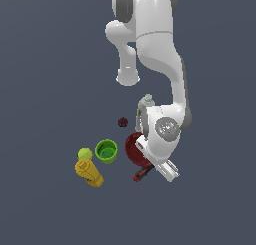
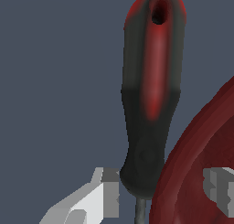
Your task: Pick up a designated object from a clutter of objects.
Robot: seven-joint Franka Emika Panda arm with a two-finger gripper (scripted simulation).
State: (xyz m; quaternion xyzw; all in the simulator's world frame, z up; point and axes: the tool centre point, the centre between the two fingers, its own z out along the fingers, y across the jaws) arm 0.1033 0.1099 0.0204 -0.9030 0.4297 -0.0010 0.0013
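**Pincer low over screwdriver beside bowl**

Exterior view, from its left to its right: ball (image 1: 85, 153), yellow-green, sits on the dark tabletop (image 1: 45, 89). Yellow bottle (image 1: 89, 172) lies on its side just beside the ball, nearer the camera. Green cup (image 1: 106, 151) stands upright, open mouth up, close to both. Tiny dark red piece (image 1: 122, 121) lies alone, farther back, apart from the cup. Dark red bowl (image 1: 133, 148) is partly hidden by the arm's wrist. White bottle (image 1: 145, 103) with green label stands behind the bowl, mostly covered by the arm. Screwdriver (image 1: 141, 174) pokes out from under the hand, red-and-black handle end visible, beside the bowl's near edge. Arm (image 1: 155, 44) reaches down over the bowl and screwdriver.

Wrist view: screwdriver handle (image 2: 148, 104) fills the middle, black grip with red inlay and a hole at the butt end, thin metal shaft just visible at the other end. Bowl rim (image 2: 196, 150) curves alongside the handle, touching or nearly so; cannot tell which. Pincer (image 2: 167, 191) is spread wide, released: one fingertip (image 2: 107, 191) right next to the handle's narrow end, the other (image 2: 219, 186) over the bowl. Handle sits between the fingers, nothing gripped.
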